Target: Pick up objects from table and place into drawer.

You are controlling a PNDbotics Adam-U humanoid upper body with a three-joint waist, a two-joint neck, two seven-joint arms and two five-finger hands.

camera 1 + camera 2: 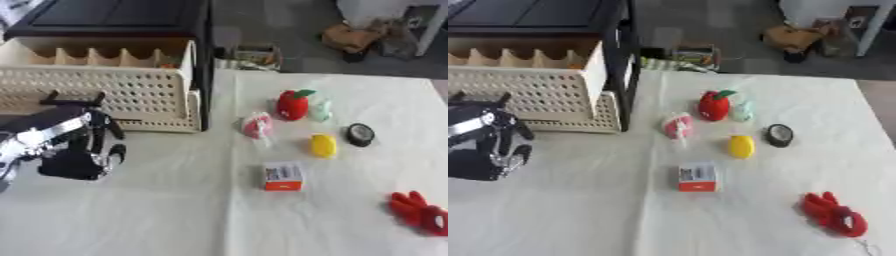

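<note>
A cream perforated drawer (122, 92) stands pulled out of a black cabinet (114, 15) at the upper left, with dividers showing inside. My left hand (80, 150) hovers over the table just in front of the drawer, fingers relaxed and hanging down, holding nothing. Spread on the white cloth to the right are a red apple toy (294, 105), a pale green thing (322, 111), a pink packet (257, 125), a yellow lemon-shaped thing (323, 145), a black round thing (360, 134), a white and orange box (283, 176) and a red plush thing (833, 215). My right hand is out of sight.
The white table (157, 215) ends at its far edge just behind the apple toy. Beyond it on the floor lie a small box (255, 55) and a brown bag (350, 37). The cabinet's black frame post (207, 75) stands between the drawer and the objects.
</note>
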